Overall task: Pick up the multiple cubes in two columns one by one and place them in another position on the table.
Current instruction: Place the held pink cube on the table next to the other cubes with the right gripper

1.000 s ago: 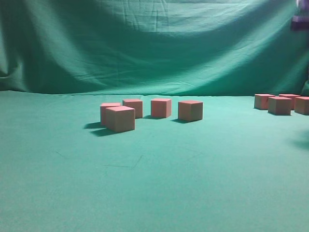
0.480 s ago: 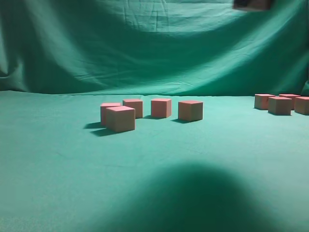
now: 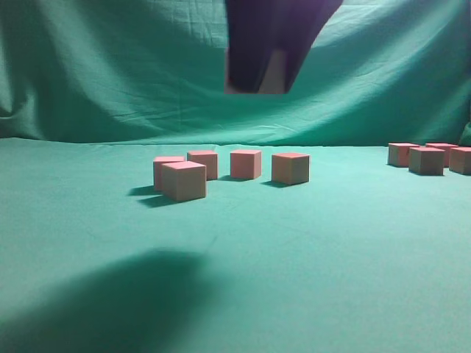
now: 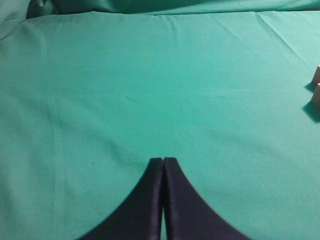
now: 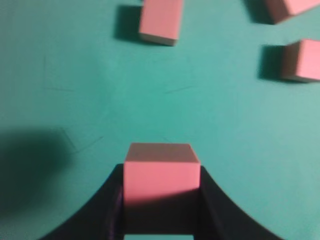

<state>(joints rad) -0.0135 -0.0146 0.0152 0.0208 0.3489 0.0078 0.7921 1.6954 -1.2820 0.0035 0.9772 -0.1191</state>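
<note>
A pink cube (image 5: 161, 172) is being gripped by the right end effector (image 5: 161, 200); three cubes (image 5: 160, 20) are lying at 12 to 2 o'clock on the tabletop (image 5: 75, 100). The left end effector (image 4: 163, 167) is being kept closed, empty.

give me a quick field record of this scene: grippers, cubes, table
right gripper: shut on a pink cube, held in the air above the table
left gripper: shut, holding nothing, over bare cloth
middle cluster: five cubes resting on the cloth
far right cluster: four cubes visible at the frame edge
table: covered in green cloth

A staged lab set: green cloth backdrop (image 3: 110, 66) over a green-draped table (image 3: 331, 250).
</note>
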